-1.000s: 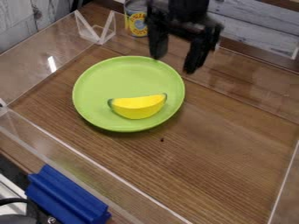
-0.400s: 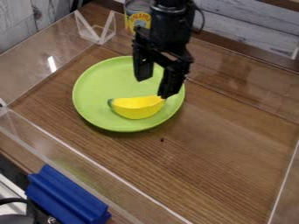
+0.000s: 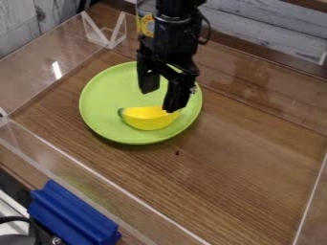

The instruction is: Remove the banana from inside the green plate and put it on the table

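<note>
— Where's the banana (image 3: 148, 117)?
— Lying inside the green plate (image 3: 102, 100), toward the plate's near side, curved back down, yellow with a darker greenish tip at the left end.

— And the plate?
— Resting flat on the table (image 3: 243, 144), in the far left part of the tabletop, well clear of the near edge.

— State of the gripper (image 3: 165, 91)?
— Pointing straight down over the plate, jaws spread wide, gripping nothing. Black fingers (image 3: 181, 95) hanging just above the banana, one toward each side of its upper edge. Can't tell whether touching the fruit or only just short of it.

— Anything else on or around the tabletop?
— Clear acrylic walls (image 3: 52, 163) along the edges. Blue ridged block (image 3: 71, 220) outside the near left corner, beyond the wall. Yellow-labelled container (image 3: 149, 24) at the far edge behind the arm, mostly hidden. Clear triangular stand (image 3: 107, 31) near the far left corner.

— Wood surface to the right of the plate?
— Brown grain, glossy, catching some light near the far edge.
</note>
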### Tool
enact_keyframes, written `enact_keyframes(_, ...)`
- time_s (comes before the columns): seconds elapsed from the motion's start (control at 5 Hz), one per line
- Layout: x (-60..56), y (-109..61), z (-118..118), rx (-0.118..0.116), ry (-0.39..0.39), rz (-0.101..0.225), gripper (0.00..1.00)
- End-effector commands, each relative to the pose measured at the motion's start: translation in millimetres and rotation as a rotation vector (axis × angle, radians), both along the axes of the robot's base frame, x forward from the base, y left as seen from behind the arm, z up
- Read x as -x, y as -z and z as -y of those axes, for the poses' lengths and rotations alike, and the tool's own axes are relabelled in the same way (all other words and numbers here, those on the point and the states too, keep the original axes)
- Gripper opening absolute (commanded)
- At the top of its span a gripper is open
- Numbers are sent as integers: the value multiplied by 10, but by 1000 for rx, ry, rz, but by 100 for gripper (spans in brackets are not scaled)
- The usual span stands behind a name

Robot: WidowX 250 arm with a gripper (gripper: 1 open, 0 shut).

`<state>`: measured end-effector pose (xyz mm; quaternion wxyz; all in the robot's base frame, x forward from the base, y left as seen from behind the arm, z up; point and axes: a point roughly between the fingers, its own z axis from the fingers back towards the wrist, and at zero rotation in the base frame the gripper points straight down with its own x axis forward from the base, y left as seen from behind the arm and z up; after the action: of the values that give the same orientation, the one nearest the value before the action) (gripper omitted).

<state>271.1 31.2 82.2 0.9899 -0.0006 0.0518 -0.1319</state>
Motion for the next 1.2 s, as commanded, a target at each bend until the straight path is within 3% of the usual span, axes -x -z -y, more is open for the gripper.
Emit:
enact_keyframes(0.0, -30, -45, -58, -11, 1, 47, 100)
enact_keyframes(1.0, -31, 225, -166, -2, 19, 44, 100)
